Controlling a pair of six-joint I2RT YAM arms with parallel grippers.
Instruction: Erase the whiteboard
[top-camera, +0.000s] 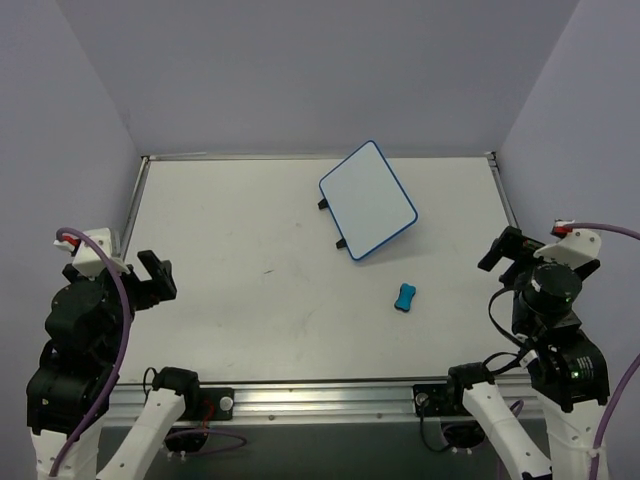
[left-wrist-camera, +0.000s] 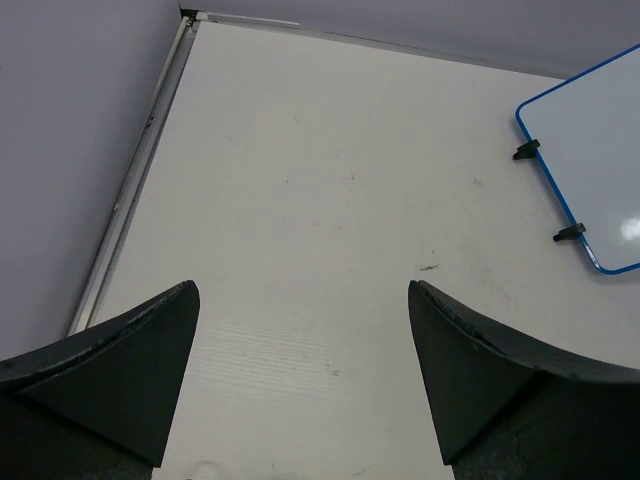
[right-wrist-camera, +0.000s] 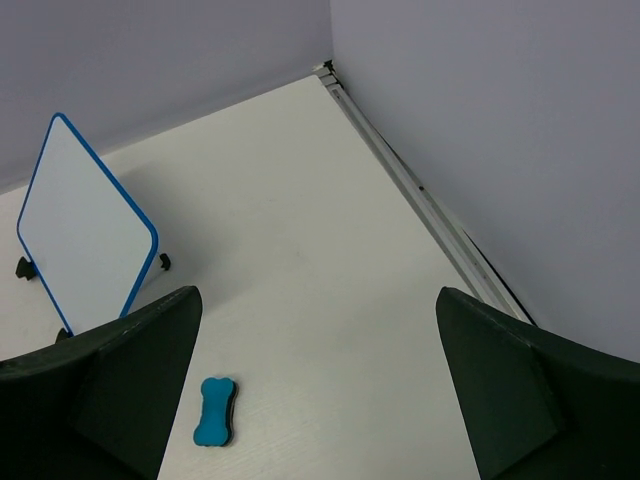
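Note:
The whiteboard, white with a thin blue rim and small black feet, lies at the back right of the table, turned at an angle; its face is blank. It also shows in the left wrist view and the right wrist view. A small blue bone-shaped eraser lies on the table in front of it, also in the right wrist view. My left gripper is open and empty at the near left. My right gripper is open and empty at the near right.
The table has a metal rail along its left, back and right edges. Purple-grey walls close it in on three sides. Both arm bases sit at the near edge.

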